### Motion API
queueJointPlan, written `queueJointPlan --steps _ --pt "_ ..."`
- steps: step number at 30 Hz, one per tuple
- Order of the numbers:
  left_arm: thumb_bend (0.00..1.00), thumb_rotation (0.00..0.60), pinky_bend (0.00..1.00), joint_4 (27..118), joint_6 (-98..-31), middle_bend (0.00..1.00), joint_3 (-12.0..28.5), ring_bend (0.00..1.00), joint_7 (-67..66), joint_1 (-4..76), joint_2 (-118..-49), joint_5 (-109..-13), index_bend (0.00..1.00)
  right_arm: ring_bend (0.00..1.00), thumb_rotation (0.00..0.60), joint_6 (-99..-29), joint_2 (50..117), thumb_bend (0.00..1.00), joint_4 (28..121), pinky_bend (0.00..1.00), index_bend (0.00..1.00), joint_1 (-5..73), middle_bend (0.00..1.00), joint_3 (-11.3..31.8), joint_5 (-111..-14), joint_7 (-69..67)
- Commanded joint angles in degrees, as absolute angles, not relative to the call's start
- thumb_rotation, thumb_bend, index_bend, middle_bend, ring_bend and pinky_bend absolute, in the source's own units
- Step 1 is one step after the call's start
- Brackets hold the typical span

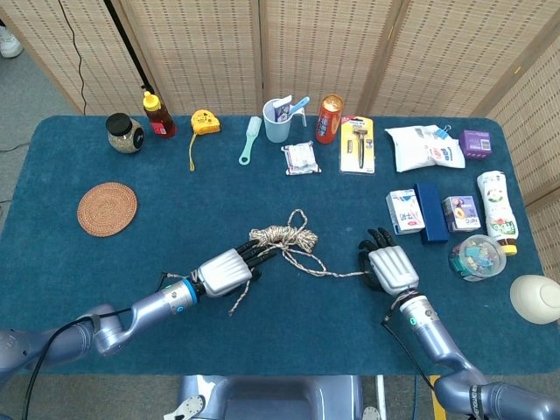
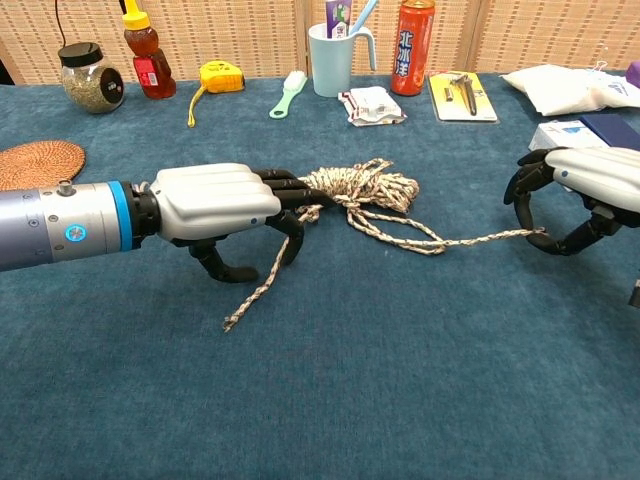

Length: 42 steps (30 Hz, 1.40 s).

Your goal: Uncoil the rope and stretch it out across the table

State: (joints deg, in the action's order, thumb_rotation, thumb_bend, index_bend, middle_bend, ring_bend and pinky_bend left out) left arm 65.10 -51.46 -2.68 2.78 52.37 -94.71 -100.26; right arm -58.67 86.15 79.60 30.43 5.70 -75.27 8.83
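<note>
Chinese characters run down the orange can [image 2: 412,46] at the back of the table [image 1: 70,262], too small to read surely. Beside it, a pale blue cup [image 2: 333,62] holds a toothbrush and toothpaste tube; a glass jar [image 2: 92,78] holds grainy brown stuff. The rope [image 2: 365,190] lies mid-table, still mostly coiled. The left hand [image 2: 215,205] reaches its fingertips into the coil's left side, grip uncertain; the right hand [image 2: 580,195] pinches the rope's far end.
</note>
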Motion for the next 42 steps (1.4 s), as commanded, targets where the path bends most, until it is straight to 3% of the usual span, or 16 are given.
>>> queueJointPlan --steps 1,12,42 --pt "0.34 0.600 0.00 65.0 -51.3 0.00 -2.7 0.00 2.7 52.5 -95.0 -99.9 0.42 0.08 0.600 -58.6 86.1 0.52 79.5 0.00 0.64 30.4 0.29 5.7 -75.3 8.7" --pt "0.39 0.600 0.00 64.5 -51.0 0.00 -2.4 0.00 2.1 53.2 -96.3 -98.5 0.45 0.08 0.600 -58.8 86.1 0.52 79.1 0.00 0.64 30.2 0.29 5.6 -75.5 8.0" --pt "0.39 0.600 0.00 64.5 -50.4 0.00 -3.1 0.00 1.2 53.9 -97.1 -96.5 0.50 0.09 0.600 -59.1 86.0 0.52 78.6 0.00 0.64 29.8 0.29 5.6 -75.8 7.1"
